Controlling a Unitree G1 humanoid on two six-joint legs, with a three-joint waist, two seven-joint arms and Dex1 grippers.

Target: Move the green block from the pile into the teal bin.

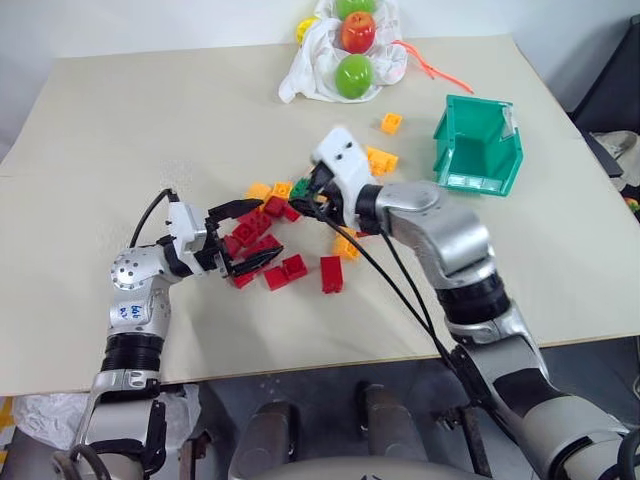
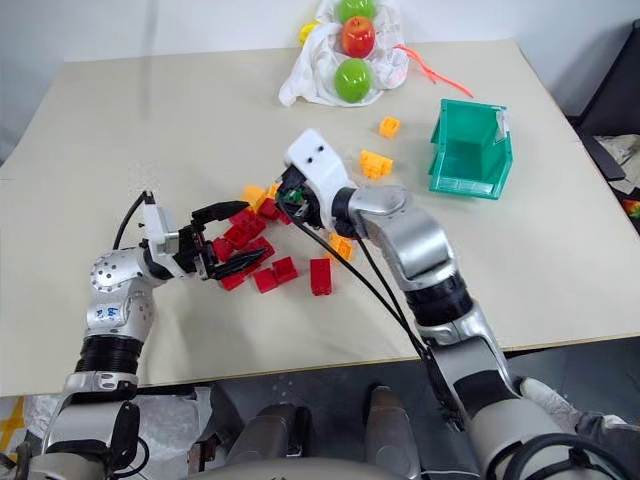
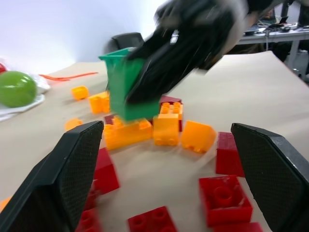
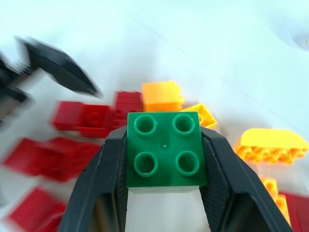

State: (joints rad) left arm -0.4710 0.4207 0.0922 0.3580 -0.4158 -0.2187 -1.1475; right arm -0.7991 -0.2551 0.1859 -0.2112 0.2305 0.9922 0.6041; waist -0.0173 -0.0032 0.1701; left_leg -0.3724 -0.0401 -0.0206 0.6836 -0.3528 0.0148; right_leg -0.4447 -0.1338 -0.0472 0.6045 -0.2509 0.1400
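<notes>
Right gripper [image 4: 164, 188], its two black fingers clamped on opposite sides of the green block [image 4: 165, 150], studs facing the wrist camera; the block is lifted clear of the pile [image 1: 272, 240] of red and orange bricks, seemingly just above its far edge, though the head views hide most of it behind the wrist. The teal bin [image 1: 480, 145] stands well apart from the pile, farther across the table and to the robot's right, its cut-away front turned toward the robot. The carry therefore runs rightward and away, and the right arm is the nearer one. Left gripper [image 1: 240, 236], jaws spread and empty, hovers at the pile's near-left side above red bricks.
</notes>
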